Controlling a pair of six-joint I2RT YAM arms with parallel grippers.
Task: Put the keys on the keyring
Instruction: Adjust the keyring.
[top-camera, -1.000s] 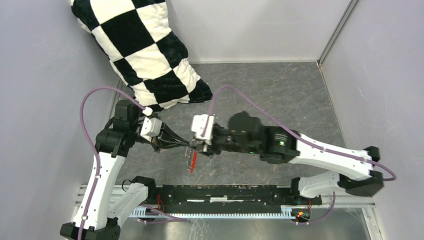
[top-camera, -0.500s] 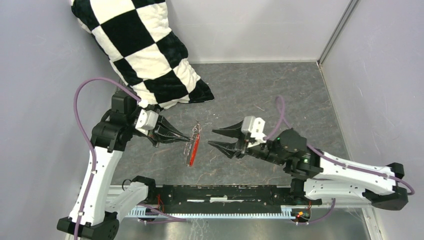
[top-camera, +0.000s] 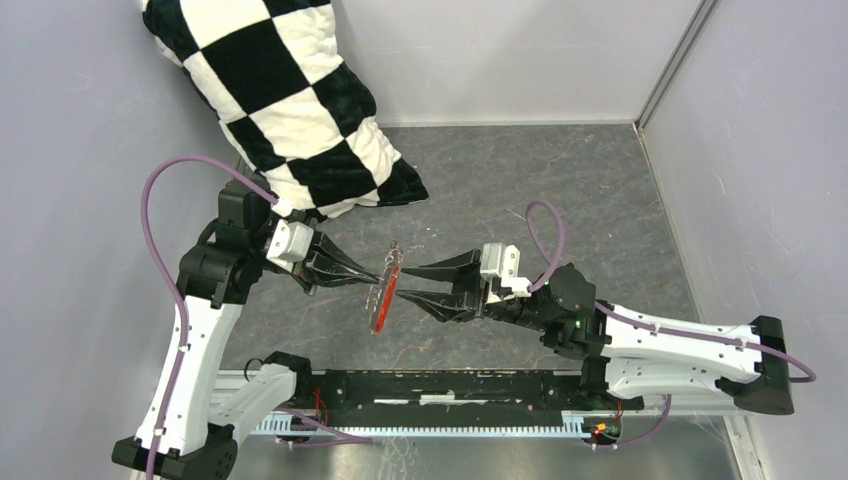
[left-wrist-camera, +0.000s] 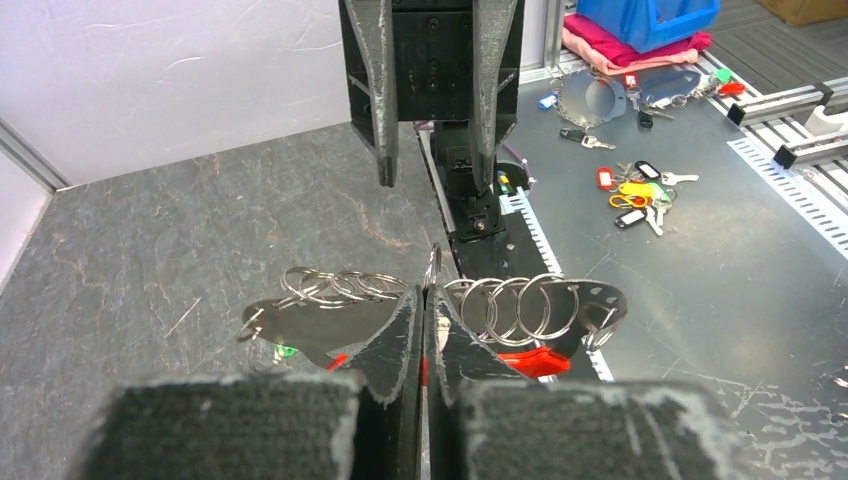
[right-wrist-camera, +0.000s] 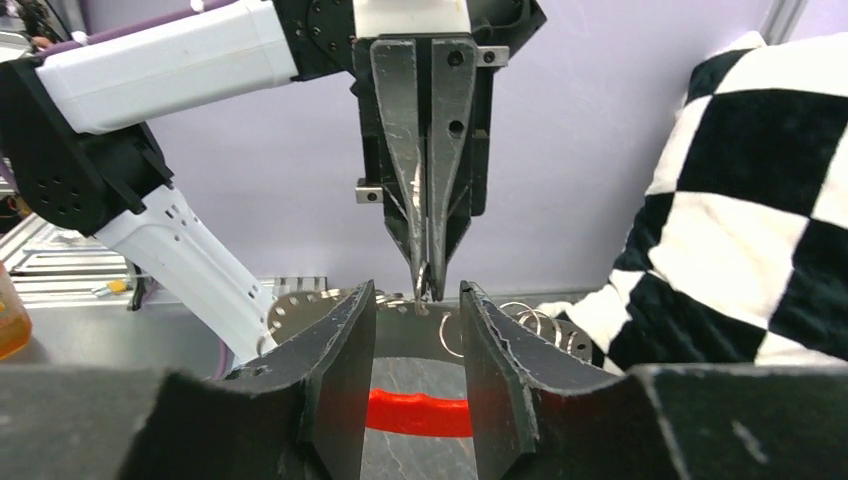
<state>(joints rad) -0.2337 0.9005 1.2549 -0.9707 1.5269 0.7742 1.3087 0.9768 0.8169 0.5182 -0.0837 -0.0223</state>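
Observation:
My left gripper (top-camera: 377, 279) is shut on the keyring (top-camera: 392, 259), pinching a thin silver ring (left-wrist-camera: 432, 268) between its tips above the table. Below the ring hang a curved metal plate with several rings (left-wrist-camera: 520, 305) and the red tag (top-camera: 381, 304). A small green speck (left-wrist-camera: 287, 350), seemingly the key's head, shows under the plate's left end. My right gripper (top-camera: 403, 283) faces the left one, open, its tips just to the right of the red tag (right-wrist-camera: 415, 412) and close to the held ring (right-wrist-camera: 425, 285). Nothing sits between its fingers (right-wrist-camera: 345, 350).
A black-and-white checkered pillow (top-camera: 300, 110) leans in the back left corner. Grey walls close in the slate table (top-camera: 560, 190) on three sides. The arms' base rail (top-camera: 450, 385) runs along the front edge. Beyond it lie spare keys (left-wrist-camera: 635, 195) and a blue bin (left-wrist-camera: 645, 15).
The right gripper pulled back right from the keyring, then came back left to it with its jaws somewhat narrower. The left gripper kept hold and shifted slightly.

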